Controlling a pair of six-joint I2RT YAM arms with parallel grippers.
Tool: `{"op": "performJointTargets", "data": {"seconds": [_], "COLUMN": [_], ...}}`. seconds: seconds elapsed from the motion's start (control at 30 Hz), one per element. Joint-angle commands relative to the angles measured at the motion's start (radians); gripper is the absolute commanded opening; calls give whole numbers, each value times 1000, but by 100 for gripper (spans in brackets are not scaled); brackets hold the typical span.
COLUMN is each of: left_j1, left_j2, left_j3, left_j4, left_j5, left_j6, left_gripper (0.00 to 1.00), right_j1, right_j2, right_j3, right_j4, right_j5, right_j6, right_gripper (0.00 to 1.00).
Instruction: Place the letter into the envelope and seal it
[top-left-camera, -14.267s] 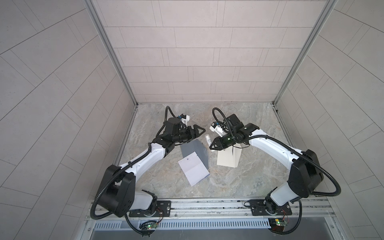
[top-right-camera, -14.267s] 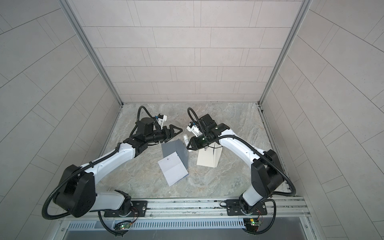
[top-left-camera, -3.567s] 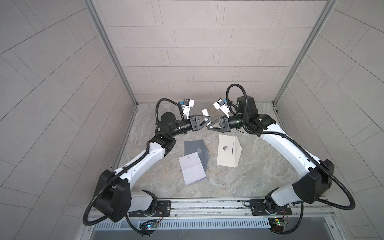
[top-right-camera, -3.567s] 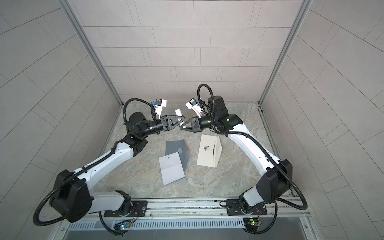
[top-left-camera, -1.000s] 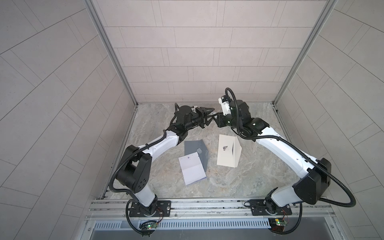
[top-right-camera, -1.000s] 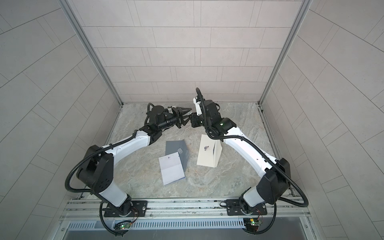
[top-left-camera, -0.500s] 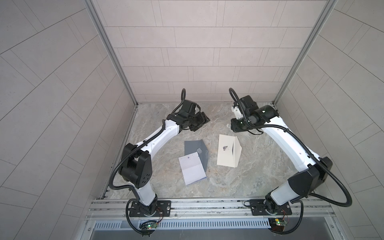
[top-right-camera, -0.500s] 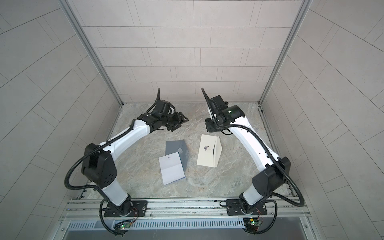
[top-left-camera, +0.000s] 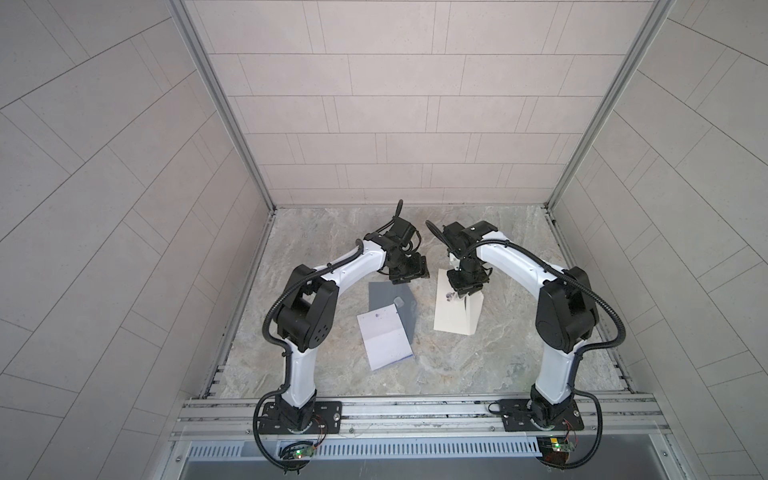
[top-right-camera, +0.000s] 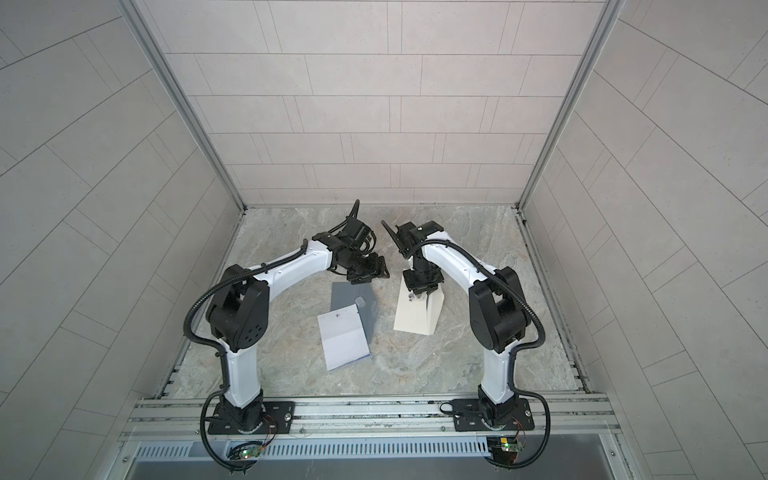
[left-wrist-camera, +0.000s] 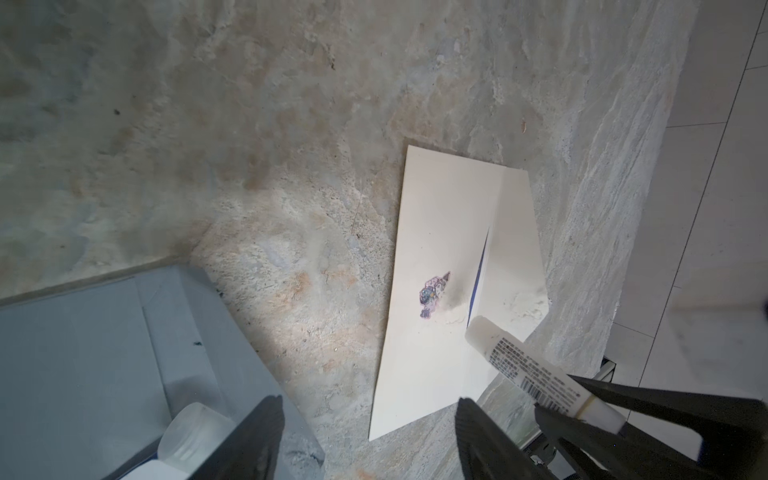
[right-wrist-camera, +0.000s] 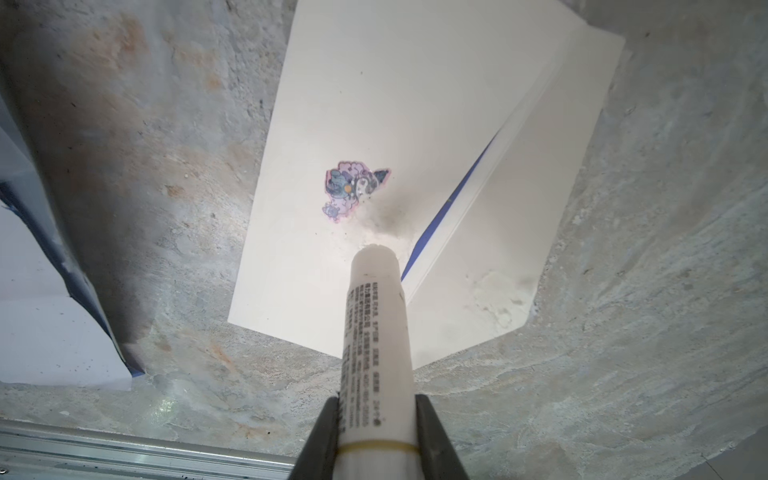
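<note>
**Glue stick (right-wrist-camera: 376, 332) poised over the envelope (right-wrist-camera: 374, 104)**

To do this step well, I judge that the right gripper (right-wrist-camera: 377, 401) should lower the stick until its tip meets the paper. It should then draw one light stroke along the flap (right-wrist-camera: 519, 187) edge and keep off the sticker (right-wrist-camera: 353, 189). Nothing holds the envelope, so hard pressure could drag it across the tabletop (right-wrist-camera: 124, 145); the free left gripper (left-wrist-camera: 368, 405) could pin it.

The right gripper's jaws are clamped on the stick's lower body. The uncapped tip sits between the sticker and the slit under the flap, where a blue edge (right-wrist-camera: 449, 208) shows. I cannot tell whether the tip touches.

The left gripper stands wide open and empty, near a clear cap (left-wrist-camera: 195, 432) lying on a grey sheet (left-wrist-camera: 83, 353).

In both top views the envelope lies right of centre, its upper end under the right gripper. The left gripper hangs apart from it, further left.
</note>
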Motion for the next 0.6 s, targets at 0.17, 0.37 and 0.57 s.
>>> {"op": "performJointTargets", "data": {"seconds": [0.17, 0.37, 0.57], "left_j1": [-16, -39, -65], "left_j2": [77, 126, 184], "left_j3": [80, 113, 128], "left_j4": [-33, -59, -92], "left_j5": [46, 76, 112], "left_j6": [64, 141, 221], "left_gripper": [73, 74, 76], "right_j1": [4, -12, -45], "right_j2": [81, 117, 114], "right_j3": [12, 12, 0], "right_j4": [7, 39, 84], "right_j5": [25, 24, -24], "right_j6": [4, 20, 47], "right_gripper": [0, 0, 0]}}
